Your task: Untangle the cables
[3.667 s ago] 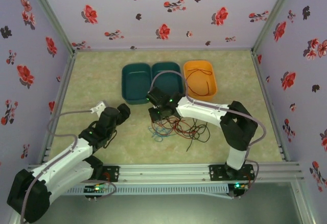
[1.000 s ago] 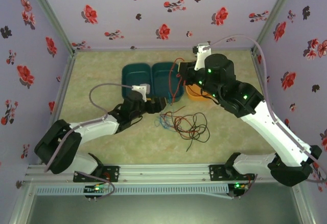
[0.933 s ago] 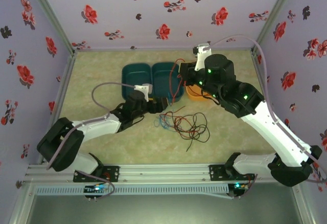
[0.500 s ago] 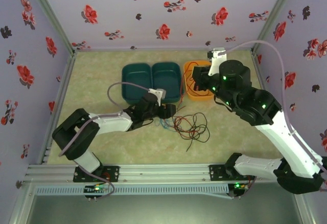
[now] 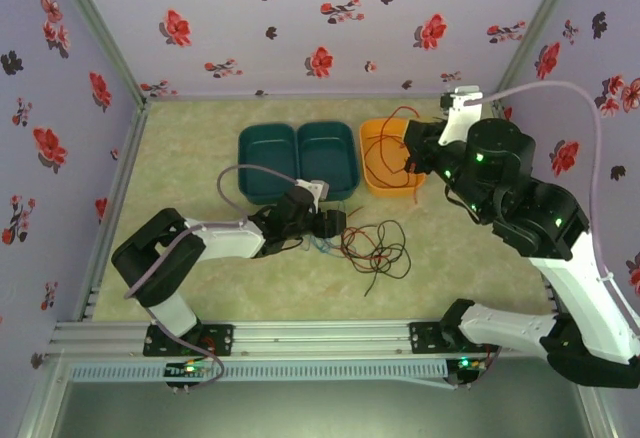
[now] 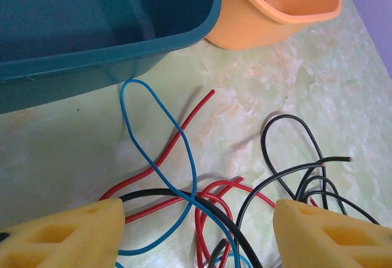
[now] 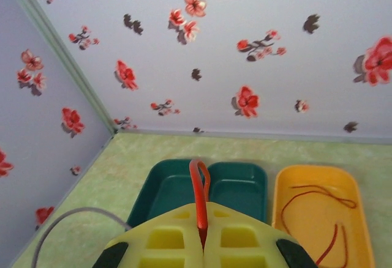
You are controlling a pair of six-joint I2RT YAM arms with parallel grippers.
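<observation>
Red wire held high, knot waiting below!
The right end effector [image 7: 201, 212] is clenched on one red cable [image 7: 197, 185] above the orange bin [image 5: 395, 191], likely to drop it there. The left end effector [image 6: 196, 219] straddles the tangle [image 5: 372, 243] mid-counter [image 5: 200, 158], released, beside two teal bins [image 5: 266, 163]. Three bins in all; the strands are too knotted to count.

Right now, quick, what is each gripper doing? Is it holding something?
Left gripper: open, with the cables lying loose between its fingers.
Right gripper: closed on a red cable.
</observation>
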